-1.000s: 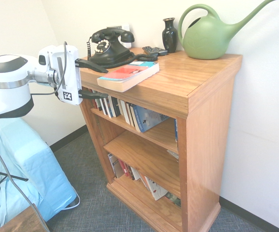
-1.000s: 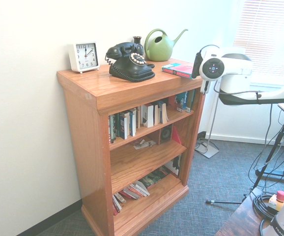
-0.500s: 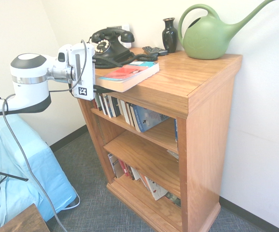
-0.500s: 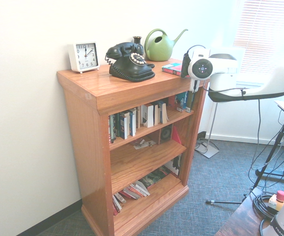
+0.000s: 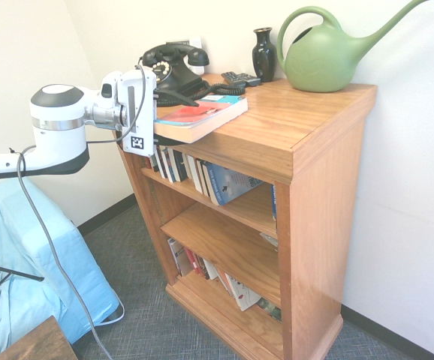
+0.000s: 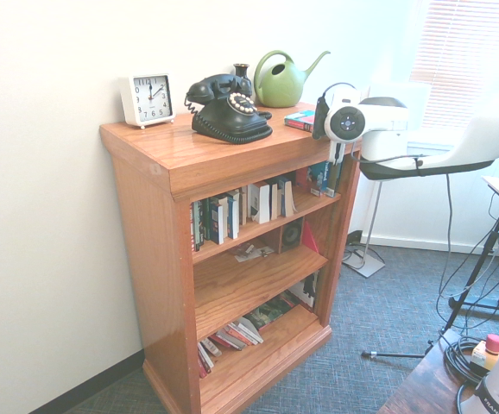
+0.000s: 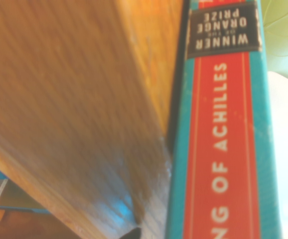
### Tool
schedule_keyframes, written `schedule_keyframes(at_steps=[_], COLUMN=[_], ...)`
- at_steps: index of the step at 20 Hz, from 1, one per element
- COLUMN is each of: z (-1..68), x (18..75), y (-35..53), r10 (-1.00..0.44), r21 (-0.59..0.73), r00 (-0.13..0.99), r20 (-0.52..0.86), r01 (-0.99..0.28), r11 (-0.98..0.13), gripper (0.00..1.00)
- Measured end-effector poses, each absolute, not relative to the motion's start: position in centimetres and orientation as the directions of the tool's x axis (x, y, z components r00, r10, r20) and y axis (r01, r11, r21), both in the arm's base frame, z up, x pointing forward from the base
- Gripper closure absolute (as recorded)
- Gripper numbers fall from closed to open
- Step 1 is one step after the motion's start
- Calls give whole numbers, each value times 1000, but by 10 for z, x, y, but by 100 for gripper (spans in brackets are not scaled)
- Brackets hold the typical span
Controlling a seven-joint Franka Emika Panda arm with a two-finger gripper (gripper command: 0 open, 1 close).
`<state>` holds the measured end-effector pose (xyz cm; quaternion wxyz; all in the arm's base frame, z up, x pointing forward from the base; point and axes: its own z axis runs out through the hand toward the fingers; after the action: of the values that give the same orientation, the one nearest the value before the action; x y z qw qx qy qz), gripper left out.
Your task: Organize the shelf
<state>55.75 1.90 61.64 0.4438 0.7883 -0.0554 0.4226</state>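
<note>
The shelf (image 5: 299,142) (image 6: 180,159) is a honey-brown oak bookcase with three tiers. A paperback book (image 5: 200,116) (image 6: 300,120) with a red and teal cover lies flat on its top, at the corner nearest the arm. My gripper (image 5: 166,121) (image 6: 321,122) is level with that corner and stands open. One finger is above the book's end and one below the book's overhanging end; I see no contact with either. In the wrist view the book's red spine (image 7: 221,144) runs beside the top board's edge (image 7: 74,109).
On top stand a black rotary phone (image 5: 170,71), a dark vase (image 5: 263,52), a green watering can (image 5: 326,56), a remote (image 5: 239,78) and a white clock (image 6: 147,98). Books lean in the upper tier (image 5: 217,181) and lie toppled in the lowest (image 5: 209,271). A blue-draped object (image 5: 29,255) stands below the arm.
The arm has moved in toward the shelf's corner, bringing the open fingers farther in around the book's end. The book has not moved.
</note>
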Motion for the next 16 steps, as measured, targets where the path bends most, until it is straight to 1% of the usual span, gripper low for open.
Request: schedule_keyframes(at_steps=[16], z=[622], x=[559], y=[26], r10=[276], r21=[648], r00=[636], r20=[721], r01=[-476], r11=[-595], gripper=[100])
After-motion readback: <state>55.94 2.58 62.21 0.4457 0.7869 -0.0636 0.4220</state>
